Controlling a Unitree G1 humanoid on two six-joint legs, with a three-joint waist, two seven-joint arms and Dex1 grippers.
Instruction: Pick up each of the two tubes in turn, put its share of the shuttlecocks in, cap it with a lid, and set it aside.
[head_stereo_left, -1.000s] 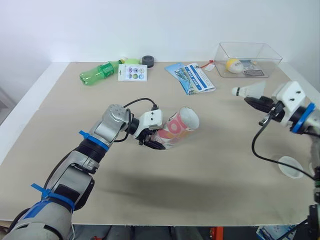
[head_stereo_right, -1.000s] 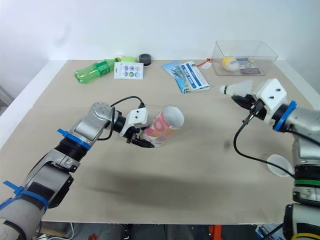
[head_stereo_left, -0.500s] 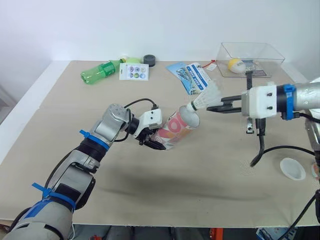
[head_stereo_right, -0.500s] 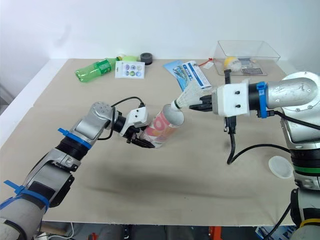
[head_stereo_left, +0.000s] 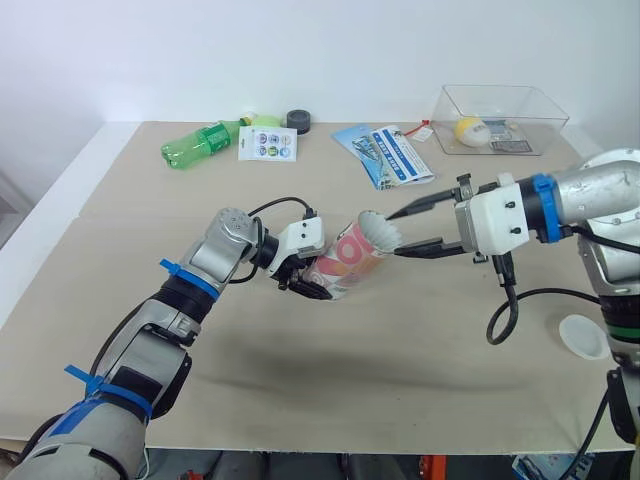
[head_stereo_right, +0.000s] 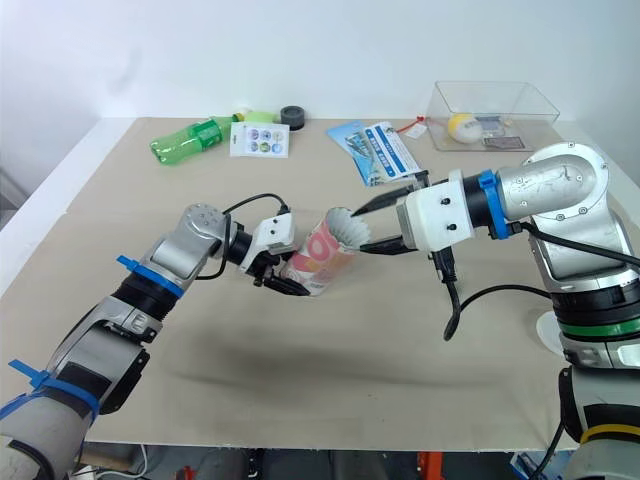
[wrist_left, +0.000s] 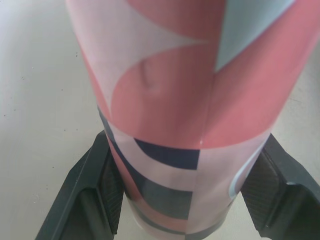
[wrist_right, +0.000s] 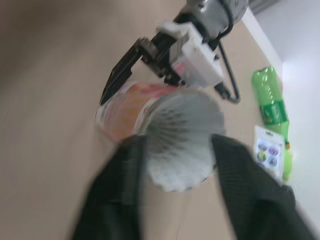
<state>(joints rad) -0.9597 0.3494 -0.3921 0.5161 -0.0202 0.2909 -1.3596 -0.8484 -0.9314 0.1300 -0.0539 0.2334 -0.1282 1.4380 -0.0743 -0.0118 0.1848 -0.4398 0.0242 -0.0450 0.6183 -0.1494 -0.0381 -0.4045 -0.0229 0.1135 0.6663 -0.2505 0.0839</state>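
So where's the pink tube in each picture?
Left eye view: pink tube near the middle, tilted.
Right eye view: just left of the middle.
Left wrist view: close up, between two black fingers.
Right wrist view: behind the white feathers.
Shared landmark: the left tool gripping its base.

table (head_stereo_left: 400, 380) | far side: green bottle (head_stereo_left: 200, 145), sticker card (head_stereo_left: 267, 145), black roll (head_stereo_left: 297, 121), leaflets (head_stereo_left: 385, 155), clear box (head_stereo_left: 500, 105) | right: white lid (head_stereo_left: 583, 336)
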